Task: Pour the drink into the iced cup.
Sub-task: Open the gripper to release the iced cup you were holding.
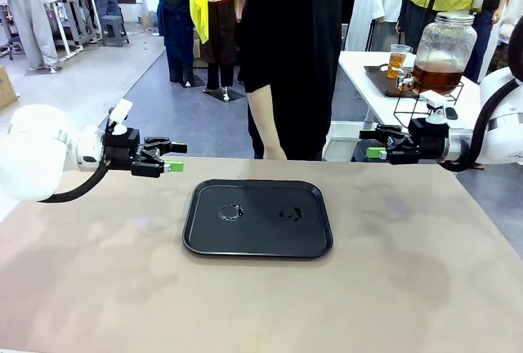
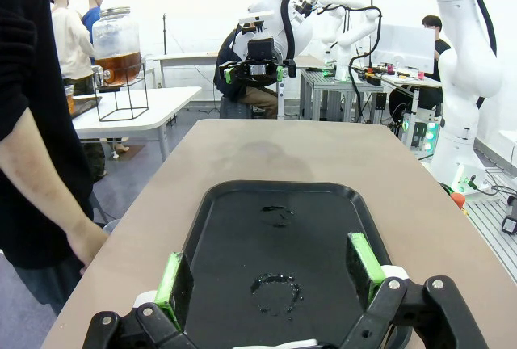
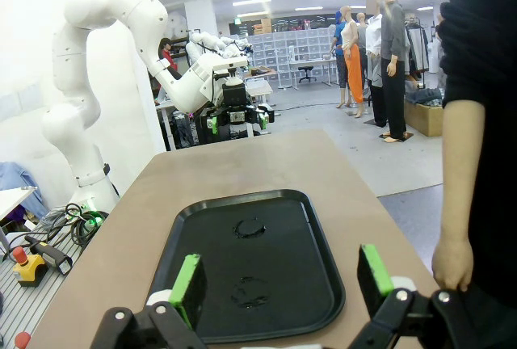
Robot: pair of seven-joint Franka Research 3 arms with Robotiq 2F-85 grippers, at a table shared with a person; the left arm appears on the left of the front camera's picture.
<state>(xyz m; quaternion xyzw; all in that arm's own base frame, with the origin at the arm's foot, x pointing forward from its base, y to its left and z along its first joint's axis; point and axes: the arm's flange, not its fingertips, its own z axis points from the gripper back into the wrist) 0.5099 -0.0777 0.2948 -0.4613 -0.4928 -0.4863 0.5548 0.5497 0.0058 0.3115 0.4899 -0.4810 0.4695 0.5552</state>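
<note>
Front view: one black tray [image 1: 258,217] with two wet rings [image 1: 230,212] lies on the bench [image 1: 98,271], between the left gripper [image 1: 175,157] and right gripper [image 1: 373,143], both spread apart and holding nothing. The drink [image 1: 437,79] sits in one jar beyond the right gripper.

Left wrist view: the tray [image 2: 226,212] lies just ahead of the left gripper [image 2: 271,272], its fingers [image 2: 172,280] spread; one person's hand [image 2: 90,244] hangs beside it.

Right wrist view: the right gripper [image 3: 279,283] gapes over the tray [image 3: 295,284].

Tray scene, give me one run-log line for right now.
tray: no cups, two wet rings | left gripper: open, hovering | right gripper: open, hovering | person's hand: at table edge

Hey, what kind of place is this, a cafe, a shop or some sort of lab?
Most likely a robotics lab or test hall. Two robot arms face a black tray on a work table, and a drink dispenser of amber liquid stands on a white side table.
</note>
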